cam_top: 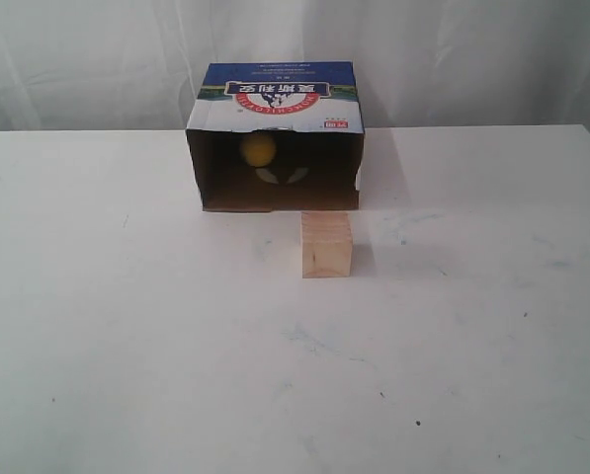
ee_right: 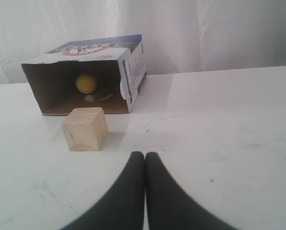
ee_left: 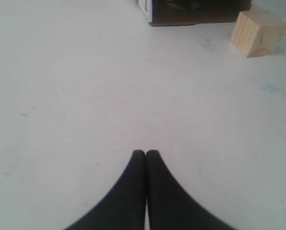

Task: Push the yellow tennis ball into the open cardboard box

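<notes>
Yellow tennis ball (cam_top: 258, 148) sitting inside open cardboard box (cam_top: 275, 94), wooden block (cam_top: 326, 245) standing just in front, left claw (ee_left: 145, 153) and right claw (ee_right: 144, 155) both pressing closed, holding nothing.

A white surface (cam_top: 126, 346), marked by faint bluish smudges and small dark specks, is backed by a pale, softly folded curtain (cam_top: 87, 59) and evenly lit.

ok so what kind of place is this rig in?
Probably a lab test bench, not a home or shop: a white table, a white curtain as backdrop, and only staged props, a cardboard box with a ball inside and a wooden cube.
</notes>
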Motion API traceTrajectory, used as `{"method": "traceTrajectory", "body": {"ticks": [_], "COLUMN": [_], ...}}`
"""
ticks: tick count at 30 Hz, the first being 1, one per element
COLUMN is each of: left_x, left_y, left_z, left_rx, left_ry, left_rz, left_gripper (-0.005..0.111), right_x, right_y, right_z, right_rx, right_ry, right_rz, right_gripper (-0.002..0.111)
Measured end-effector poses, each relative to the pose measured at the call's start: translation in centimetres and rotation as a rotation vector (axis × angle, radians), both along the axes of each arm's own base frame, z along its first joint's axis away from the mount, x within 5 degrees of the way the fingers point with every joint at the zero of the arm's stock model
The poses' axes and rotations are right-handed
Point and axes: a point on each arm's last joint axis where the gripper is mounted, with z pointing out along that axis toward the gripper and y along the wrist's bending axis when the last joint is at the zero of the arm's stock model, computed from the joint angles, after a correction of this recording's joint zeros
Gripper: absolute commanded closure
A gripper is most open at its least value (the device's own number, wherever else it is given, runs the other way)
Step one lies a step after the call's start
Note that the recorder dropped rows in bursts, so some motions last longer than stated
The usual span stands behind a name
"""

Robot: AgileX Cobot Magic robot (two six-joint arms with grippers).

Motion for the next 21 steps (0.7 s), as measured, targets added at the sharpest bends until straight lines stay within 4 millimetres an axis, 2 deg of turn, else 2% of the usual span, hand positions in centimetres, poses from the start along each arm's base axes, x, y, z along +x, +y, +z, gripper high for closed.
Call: {"method": "traceTrajectory", "body": {"ticks": [21], "left_x": [0.2], "left_y": [1.4], "left_z": [0.0], "left_rx": [0.0], "left_ry": [0.0], "left_rz": [0.266], "left_gripper": [0.107], "right_x": [0.0], "right_y": [0.0], "right_z": [0.0], "right_rx": [0.002], "right_ry": [0.001], "right_rz": [0.0], "right_gripper": [0.108]}}
